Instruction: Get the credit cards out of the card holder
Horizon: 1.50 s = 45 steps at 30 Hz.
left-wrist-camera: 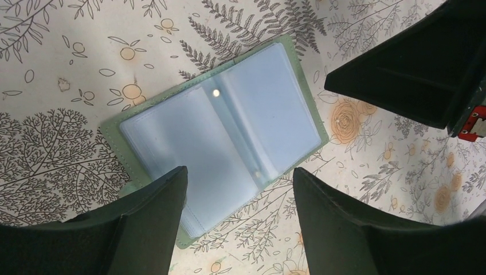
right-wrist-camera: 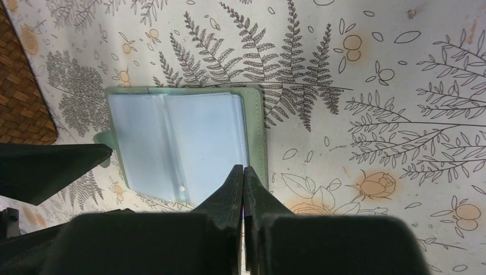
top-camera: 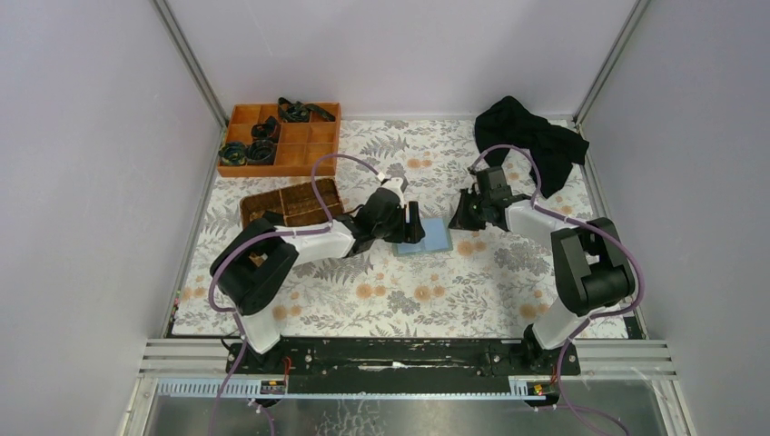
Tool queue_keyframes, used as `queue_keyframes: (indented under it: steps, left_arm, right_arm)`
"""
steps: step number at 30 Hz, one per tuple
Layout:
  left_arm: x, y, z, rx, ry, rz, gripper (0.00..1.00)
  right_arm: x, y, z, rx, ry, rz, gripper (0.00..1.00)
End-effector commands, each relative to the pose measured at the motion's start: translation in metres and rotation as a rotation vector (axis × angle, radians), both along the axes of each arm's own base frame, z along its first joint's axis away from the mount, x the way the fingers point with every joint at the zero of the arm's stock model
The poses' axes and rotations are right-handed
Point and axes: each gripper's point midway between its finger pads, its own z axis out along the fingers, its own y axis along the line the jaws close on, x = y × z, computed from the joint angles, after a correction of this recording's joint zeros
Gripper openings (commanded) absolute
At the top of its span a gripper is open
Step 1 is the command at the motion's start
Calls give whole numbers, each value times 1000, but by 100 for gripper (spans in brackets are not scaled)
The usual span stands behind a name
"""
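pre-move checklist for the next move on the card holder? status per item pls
1. Card holder lying open on the table, inside facing up: ok.
2. Left gripper open, fingers straddling the holder's near edge: ok.
3. Right gripper shut with nothing between its fingers: ok.
4. Right gripper pinning the holder down: cannot tell. Its tips sit at the holder's green border, but contact is unclear.
5. Credit cards visible in the sleeves: cannot tell. The sleeves look uniformly pale blue, and whether there is a card edge to aim at is unclear.
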Motion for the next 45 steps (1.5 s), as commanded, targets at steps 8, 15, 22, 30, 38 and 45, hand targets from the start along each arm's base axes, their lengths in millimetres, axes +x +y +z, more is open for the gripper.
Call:
queue_keyframes:
  steps: [8,15,22,30,38,45]
  left_arm:
    - [-5,14,-33,50,89,64,75]
    - [-4,18,-22,31,83,78,74]
    - [5,25,-12,37,54,117,75]
    - [27,40,-13,-8,72,182,74]
    - [23,26,-11,-61,97,135,74]
    - [25,16,0,-104,93,108,74]
  right_arm:
    - [-5,32,10,37,-33,119,0]
    - [-13,71,8,25,-26,233,0]
    - [-10,84,0,23,-8,257,0]
    - [-13,85,-13,23,25,256,0]
    - [-13,85,-17,22,32,256,0]
    - [-14,86,-19,25,36,258,0]
